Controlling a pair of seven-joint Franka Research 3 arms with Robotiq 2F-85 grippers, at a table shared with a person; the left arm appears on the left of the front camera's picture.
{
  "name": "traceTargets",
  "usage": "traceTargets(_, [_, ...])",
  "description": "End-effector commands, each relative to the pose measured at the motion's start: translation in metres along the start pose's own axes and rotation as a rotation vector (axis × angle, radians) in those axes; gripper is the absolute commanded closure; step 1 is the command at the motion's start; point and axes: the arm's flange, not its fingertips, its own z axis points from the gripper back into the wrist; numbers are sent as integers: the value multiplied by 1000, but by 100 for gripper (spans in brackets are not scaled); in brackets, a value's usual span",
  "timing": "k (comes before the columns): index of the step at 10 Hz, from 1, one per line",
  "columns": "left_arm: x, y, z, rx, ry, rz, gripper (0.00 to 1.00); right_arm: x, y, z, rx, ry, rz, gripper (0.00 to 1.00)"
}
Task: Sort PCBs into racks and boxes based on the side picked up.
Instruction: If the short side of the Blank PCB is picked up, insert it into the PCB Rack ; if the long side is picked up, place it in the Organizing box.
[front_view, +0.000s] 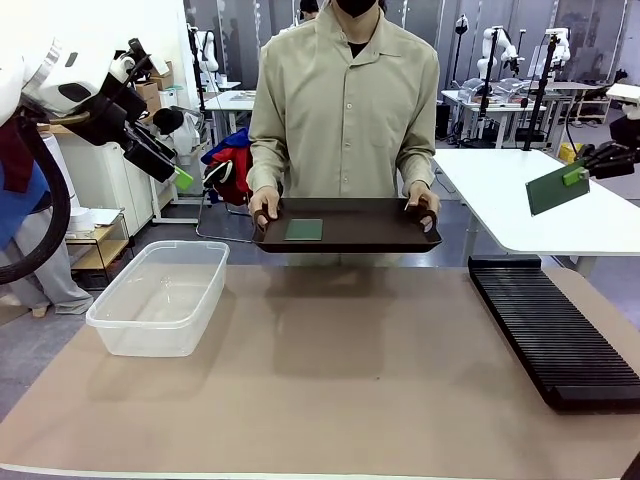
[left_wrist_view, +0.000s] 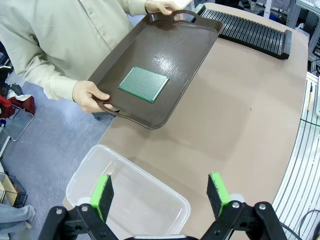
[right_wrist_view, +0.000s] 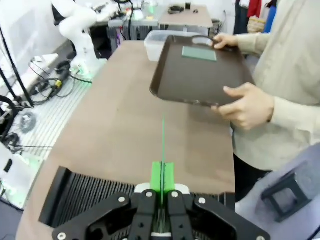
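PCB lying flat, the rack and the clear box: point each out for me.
PCB (left_wrist_view: 144, 84): left wrist view, centre of its top face.
rack (front_view: 552, 326): front view, middle of the slotted top.
box (front_view: 146, 340): front view, near wall.

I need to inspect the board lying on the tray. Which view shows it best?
The left wrist view: the PCB lies flat on the tray, seen from above, its whole face clear. The front view shows the PCB foreshortened; the right wrist view shows it farther off and small.
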Motion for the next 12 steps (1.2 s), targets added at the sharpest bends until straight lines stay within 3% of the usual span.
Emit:
traceTargets(1, [-2, 1, 0, -12, 5, -14, 0, -13, 3, 11, -47, 68, 4, 98])
traceTargets(4, [-2, 1, 0, -12, 5, -14, 0, -46, 1, 14, -96, 104, 43, 98])
traceTargets(5, [-2, 1, 0, -12, 5, -14, 0, -54, 0, 7, -95, 64, 2, 98])
traceTargets(6, [-2, 1, 0, -12, 5, -14, 0, -38, -3, 20, -96, 70, 21, 98])
traceTargets(9, [-2, 1, 0, -12, 5, -14, 0, -38, -3, 20, -96, 70, 21, 98])
traceTargets(12, [-2, 1, 0, -12, 5, -14, 0, -56, -11, 5, -152, 57, 34, 98])
